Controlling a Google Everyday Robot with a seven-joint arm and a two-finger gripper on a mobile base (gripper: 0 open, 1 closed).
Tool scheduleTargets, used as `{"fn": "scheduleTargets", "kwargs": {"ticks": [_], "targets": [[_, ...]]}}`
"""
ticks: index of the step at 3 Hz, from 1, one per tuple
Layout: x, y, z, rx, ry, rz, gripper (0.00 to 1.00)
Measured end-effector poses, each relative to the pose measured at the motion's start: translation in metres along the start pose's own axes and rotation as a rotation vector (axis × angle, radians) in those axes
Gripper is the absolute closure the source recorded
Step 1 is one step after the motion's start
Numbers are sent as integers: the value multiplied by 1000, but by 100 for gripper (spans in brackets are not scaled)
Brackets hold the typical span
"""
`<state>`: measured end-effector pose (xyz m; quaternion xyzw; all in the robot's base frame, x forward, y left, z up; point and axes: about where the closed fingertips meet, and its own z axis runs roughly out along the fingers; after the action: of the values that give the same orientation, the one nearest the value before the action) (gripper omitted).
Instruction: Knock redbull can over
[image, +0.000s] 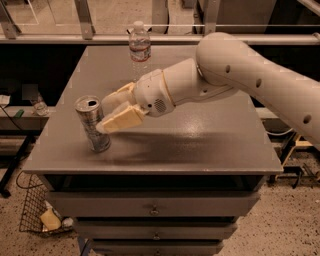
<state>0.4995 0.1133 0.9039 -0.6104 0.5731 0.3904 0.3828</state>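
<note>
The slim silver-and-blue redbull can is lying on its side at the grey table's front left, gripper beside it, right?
No: the camera view shows the slim silver-and-blue redbull can standing upright at the front left of the grey table, the cream two-finger gripper beside it.

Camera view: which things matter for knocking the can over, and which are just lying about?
In the job: redbull can, upright at the front left of the table; gripper, open, close beside the can.
Lying about: water bottle at the far edge; wire basket on the floor.
</note>
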Motion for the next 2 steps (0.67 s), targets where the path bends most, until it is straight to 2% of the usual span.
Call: {"fn": "scheduleTargets", "kwargs": {"ticks": [1,2], "targets": [[-2,-1,6,-15,-39,4,62],[5,-3,4,-13,-56,20,93]]}}
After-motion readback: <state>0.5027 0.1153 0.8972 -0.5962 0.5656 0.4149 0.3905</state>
